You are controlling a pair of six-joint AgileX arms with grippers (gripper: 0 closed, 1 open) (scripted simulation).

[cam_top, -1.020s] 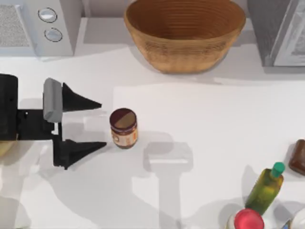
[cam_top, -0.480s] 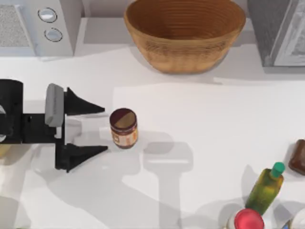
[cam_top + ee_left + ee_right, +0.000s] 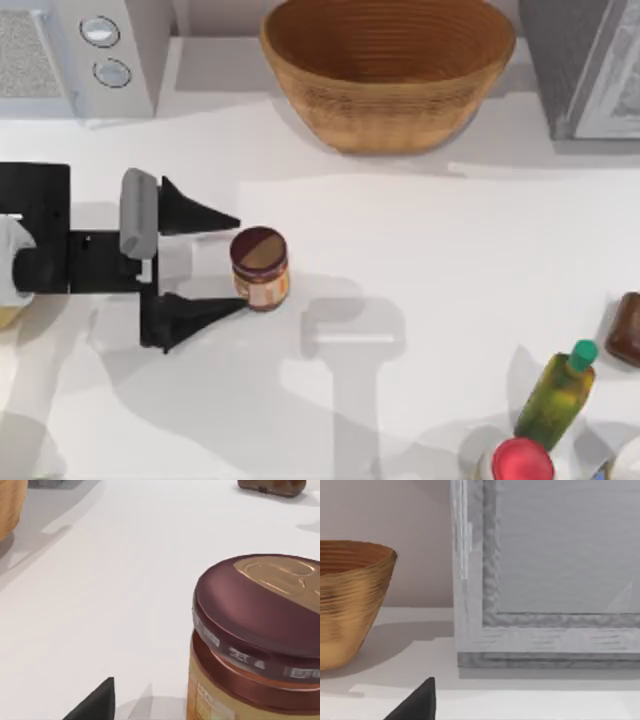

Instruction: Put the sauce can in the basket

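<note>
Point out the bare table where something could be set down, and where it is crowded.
Widest free patch: the white table between the basket, the sauce can and the bottles at the lower right. The strip in front of the can is bare too. Crowded: the lower right corner, with the green-capped bottle and red-lidded jar, and around the can, where the open left gripper reaches.
</note>
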